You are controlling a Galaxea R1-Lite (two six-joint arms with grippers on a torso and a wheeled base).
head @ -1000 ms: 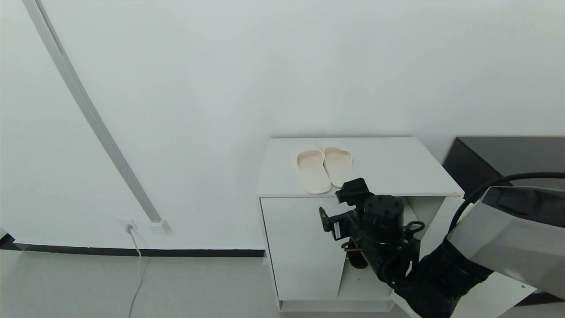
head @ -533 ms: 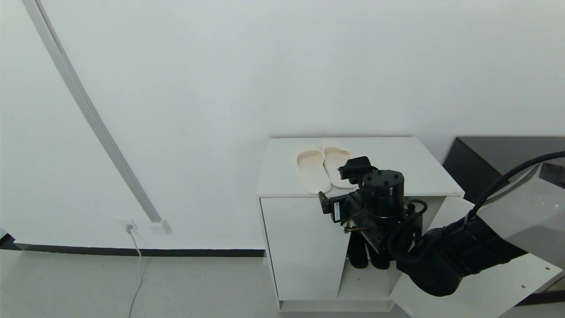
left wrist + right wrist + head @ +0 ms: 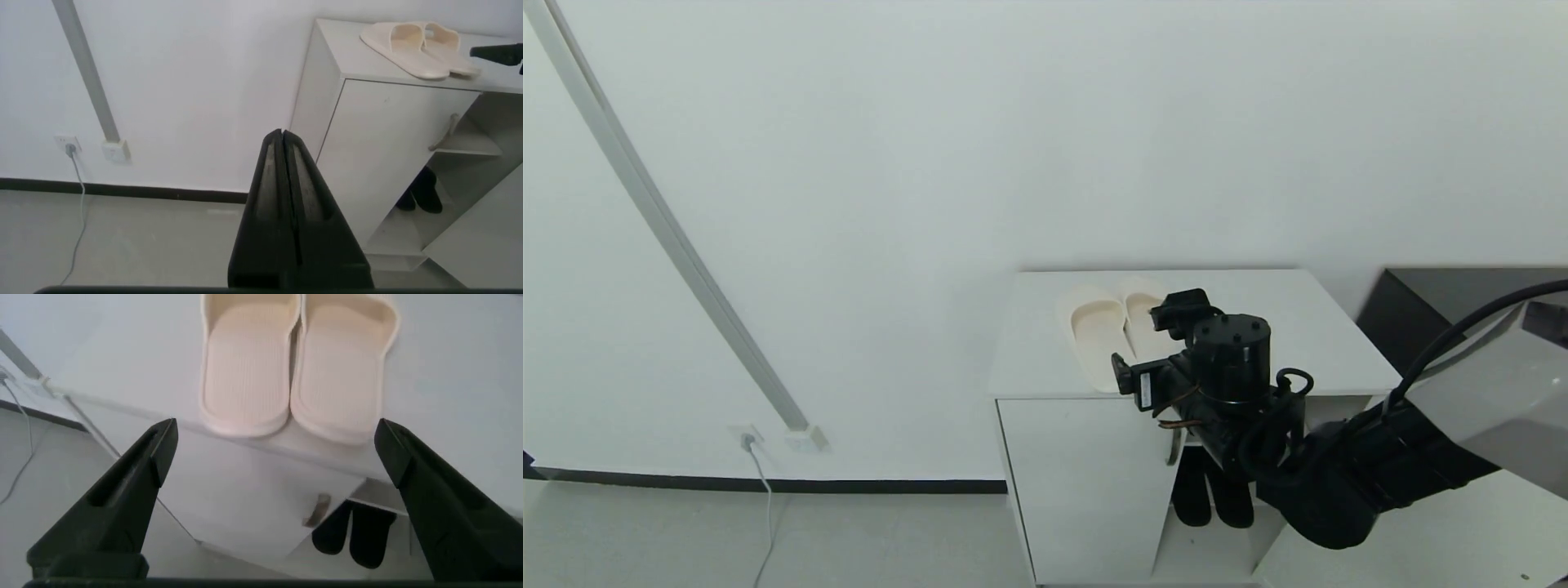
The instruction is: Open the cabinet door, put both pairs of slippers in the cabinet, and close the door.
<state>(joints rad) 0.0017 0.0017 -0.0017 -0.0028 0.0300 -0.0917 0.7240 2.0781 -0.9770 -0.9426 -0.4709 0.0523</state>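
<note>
A white cabinet [image 3: 1327, 327] is seen standing on a grey floor [image 3: 645, 539], its back against a plain white wall [image 3: 931, 163]. A pair of cream slippers [image 3: 1097, 333] is laid side by side on the cabinet top, near its front left corner, with the heels just at the front edge. The cabinet's right-hand door [image 3: 1421, 547] is swung open, while the left-hand door [image 3: 1086, 482] is shut; a slim handle [image 3: 315, 510] is seen at its inner edge. A pair of black slippers [image 3: 1192, 494] is placed in the lower compartment, beneath a shelf, the two close together.

The right gripper [image 3: 275, 433] is held above the front edge of the cabinet top, just over the heels of the cream slippers, with its jaws spread wide and nothing between them. The left gripper [image 3: 283, 135] is held at about the height of the cabinet top and well apart from the cabinet, on its left, with its jaws pressed together and nothing clamped.

A grey trunking strip [image 3: 662, 220] is run slantwise down the wall to a socket [image 3: 743, 437], from which a pale cable [image 3: 765, 523] is trailed onto the floor. A black skirting [image 3: 768, 484] is fitted along the foot of the wall. A dark piece of furniture [image 3: 1462, 294] is set beside the cabinet on the right.
</note>
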